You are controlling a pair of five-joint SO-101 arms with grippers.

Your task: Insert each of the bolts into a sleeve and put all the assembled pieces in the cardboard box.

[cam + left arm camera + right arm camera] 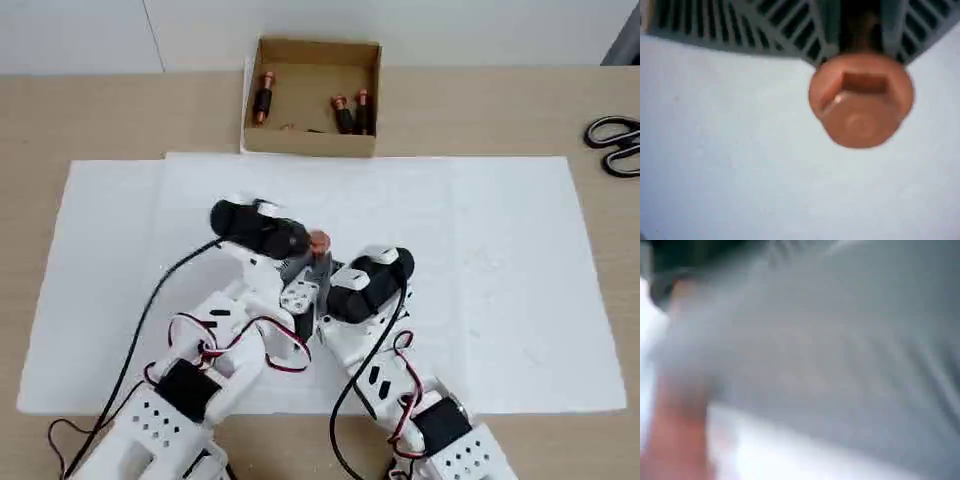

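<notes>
A tan desk [100, 110] has white paper [500, 280] on it. The copper bolt [318, 240] is over the middle of the paper, between the left arm [240, 300] and the right arm [372, 285]. The left jaws hold it, but I cannot tell how wide they are. A loose hold could let it drop. Its head seems to point up, with its long way running down.

2 white arms [235, 300] with black motors [255, 228], red-black cables [205, 350], grey ribbed hand [860, 30]
</notes>
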